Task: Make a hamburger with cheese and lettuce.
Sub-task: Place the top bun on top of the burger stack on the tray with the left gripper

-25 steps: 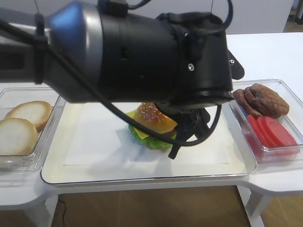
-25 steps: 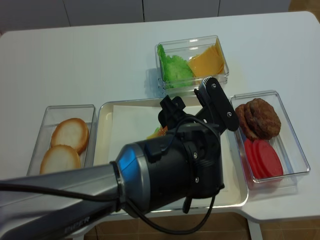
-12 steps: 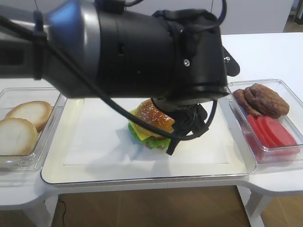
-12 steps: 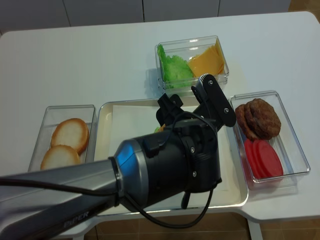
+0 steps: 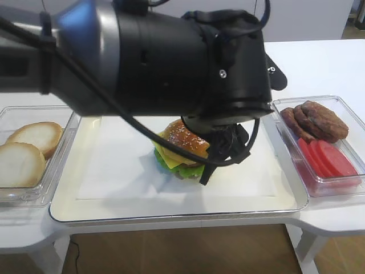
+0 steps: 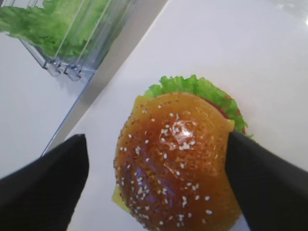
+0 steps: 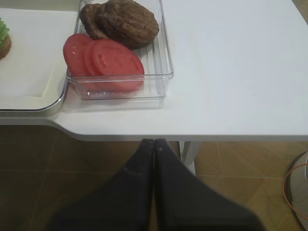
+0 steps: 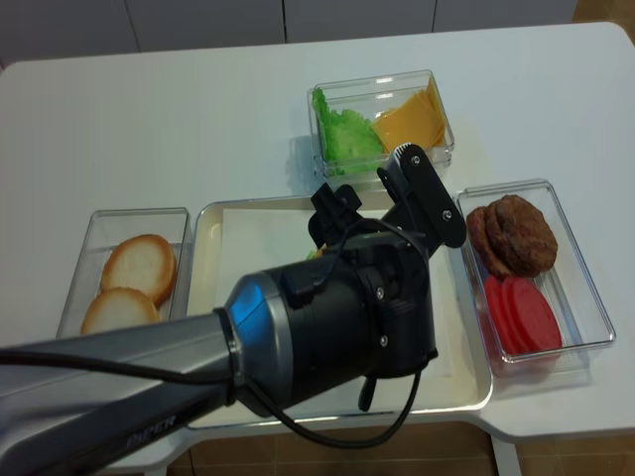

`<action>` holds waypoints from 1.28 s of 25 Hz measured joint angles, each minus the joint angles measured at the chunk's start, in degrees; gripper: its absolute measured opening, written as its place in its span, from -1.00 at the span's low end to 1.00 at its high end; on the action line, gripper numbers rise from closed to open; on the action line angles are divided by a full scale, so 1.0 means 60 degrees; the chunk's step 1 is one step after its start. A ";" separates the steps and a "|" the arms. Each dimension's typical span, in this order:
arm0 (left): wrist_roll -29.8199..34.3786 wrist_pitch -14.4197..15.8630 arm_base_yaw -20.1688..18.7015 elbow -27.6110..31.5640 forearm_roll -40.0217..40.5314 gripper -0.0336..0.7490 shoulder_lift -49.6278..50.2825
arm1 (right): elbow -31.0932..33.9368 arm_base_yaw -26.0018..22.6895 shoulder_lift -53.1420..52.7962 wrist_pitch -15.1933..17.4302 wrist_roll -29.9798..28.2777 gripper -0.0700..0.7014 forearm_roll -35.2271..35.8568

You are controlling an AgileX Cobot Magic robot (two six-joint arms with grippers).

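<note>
Hamburger [image 6: 180, 163] sits assembled at the middle of the white tray [image 5: 114, 188]: sesame bun top over the cheese [image 6: 141, 102], whose corner pokes out at 11 o'clock, with the lettuce [image 6: 192, 86] frilling out at 12 to 2 o'clock. The left claw [image 6: 156, 168] is spread wide, its dark fingers [image 6: 48, 168] flanking the bun at 9 and 3 o'clock without touching it. Over the last second the left arm has drifted slightly sideways while the burger stayed put, so the bun top looks released and the build seems essentially finished. The right claw [image 7: 154, 159] hangs pressed closed and empty off the bench [image 7: 231, 72] edge, the patties [image 7: 125, 21] and tomato slices [image 7: 103, 60] at its 11 o'clock.
</note>
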 joint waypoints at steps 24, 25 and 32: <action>0.1891 0.1331 0.1503 -0.1721 -0.2638 0.81 -0.0398 | 0.0000 0.0000 0.0000 0.0000 0.0000 -0.95 0.0000; 0.2064 0.1502 0.1689 -0.1727 -0.2983 0.81 -0.0398 | 0.0000 0.0000 0.0000 0.0000 0.0000 -0.95 0.0000; 0.2658 0.1786 0.3346 -0.1743 -0.4808 0.81 -0.0851 | 0.0000 0.0000 0.0000 0.0000 0.0000 -0.95 0.0000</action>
